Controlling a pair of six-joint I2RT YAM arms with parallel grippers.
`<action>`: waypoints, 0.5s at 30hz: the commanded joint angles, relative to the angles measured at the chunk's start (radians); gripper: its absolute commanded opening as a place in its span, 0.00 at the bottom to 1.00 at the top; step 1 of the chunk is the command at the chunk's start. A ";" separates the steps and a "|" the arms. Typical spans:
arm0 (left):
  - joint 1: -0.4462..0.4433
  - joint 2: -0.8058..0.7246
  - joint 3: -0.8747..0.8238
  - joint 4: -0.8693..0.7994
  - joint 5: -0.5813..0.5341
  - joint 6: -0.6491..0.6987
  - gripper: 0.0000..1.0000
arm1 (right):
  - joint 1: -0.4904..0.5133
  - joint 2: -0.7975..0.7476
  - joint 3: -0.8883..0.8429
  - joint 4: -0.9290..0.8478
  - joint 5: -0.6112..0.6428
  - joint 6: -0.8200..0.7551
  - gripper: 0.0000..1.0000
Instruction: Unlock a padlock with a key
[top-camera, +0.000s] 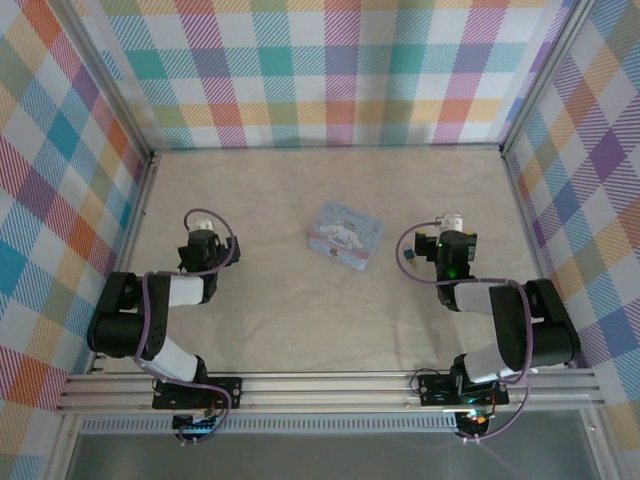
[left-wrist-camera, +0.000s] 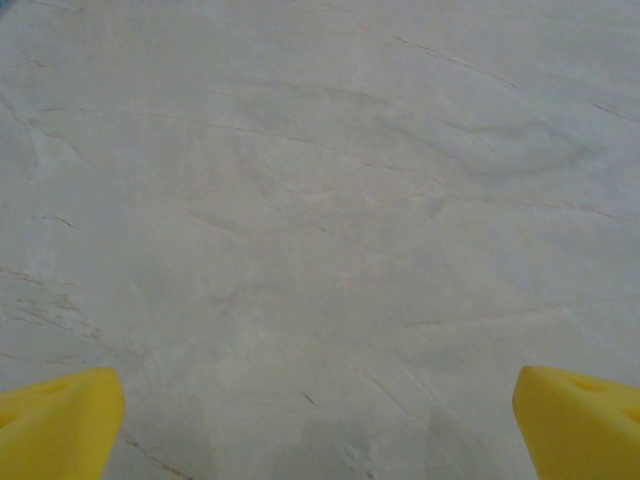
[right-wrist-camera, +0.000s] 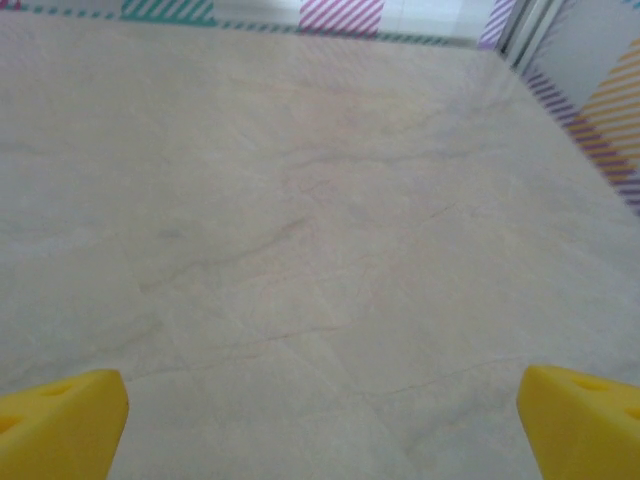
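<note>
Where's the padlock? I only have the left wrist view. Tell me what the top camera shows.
Observer: A tiny dark block with a bluish spot, the padlock, lies on the pale marbled table just left of the right arm's wrist.
Operator: Report the middle.
Observer: A pale blue rectangular tin with a white cartoon character lies between the two arms.
Operator: Give me the right gripper.
Observer: The right gripper is open, yellow fingers wide apart over bare table.

The tin (top-camera: 343, 236) lies on the table (top-camera: 300, 330) near its middle. The padlock (top-camera: 409, 262) lies on the table to the tin's right (a little nearer the front), just beside the right arm (top-camera: 470, 285). The left arm (top-camera: 185, 285) is well apart, left of the tin.
</note>
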 joint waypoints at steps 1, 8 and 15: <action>-0.007 0.013 -0.031 0.212 0.062 0.047 1.00 | -0.060 0.020 -0.018 0.150 -0.212 0.029 1.00; -0.008 0.013 -0.032 0.215 0.060 0.051 1.00 | -0.095 0.065 0.004 0.143 -0.220 0.063 1.00; -0.009 0.013 -0.033 0.214 0.059 0.050 1.00 | -0.115 0.069 0.019 0.117 -0.251 0.078 1.00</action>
